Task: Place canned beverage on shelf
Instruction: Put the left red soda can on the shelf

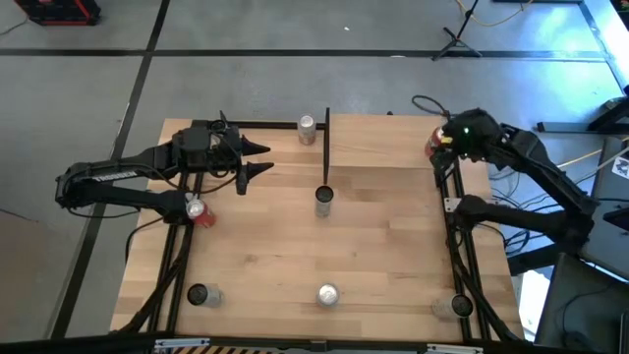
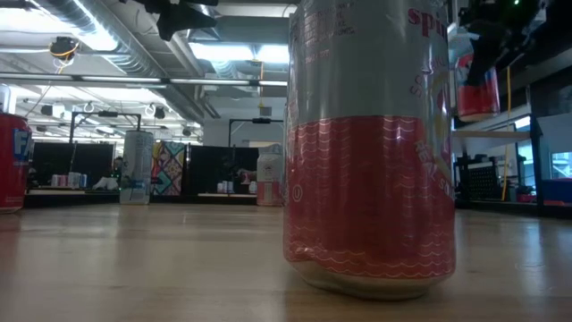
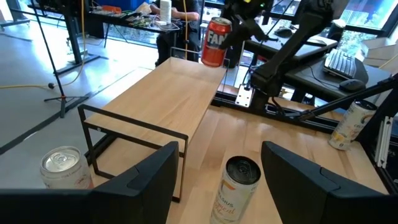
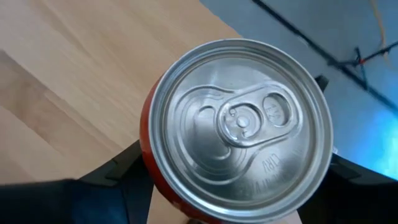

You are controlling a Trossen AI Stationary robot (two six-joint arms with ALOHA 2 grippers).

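Red can (image 3: 216, 42), lettered "FAN", clamped in right gripper (image 1: 444, 144) above shelf's (image 3: 166, 106) far right corner; left gripper (image 1: 257, 160) open, empty.

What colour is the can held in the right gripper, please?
Red can, silver top, in the right gripper; left wrist view.

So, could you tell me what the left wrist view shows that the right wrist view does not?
Only the left wrist view shows the shelf with its black posts, a yellow can and a silver can on the table, and the left gripper open. Only the right wrist view shows the red can's lid and pull tab close up. Both show that red can, gripped by the right gripper over the shelf's corner.
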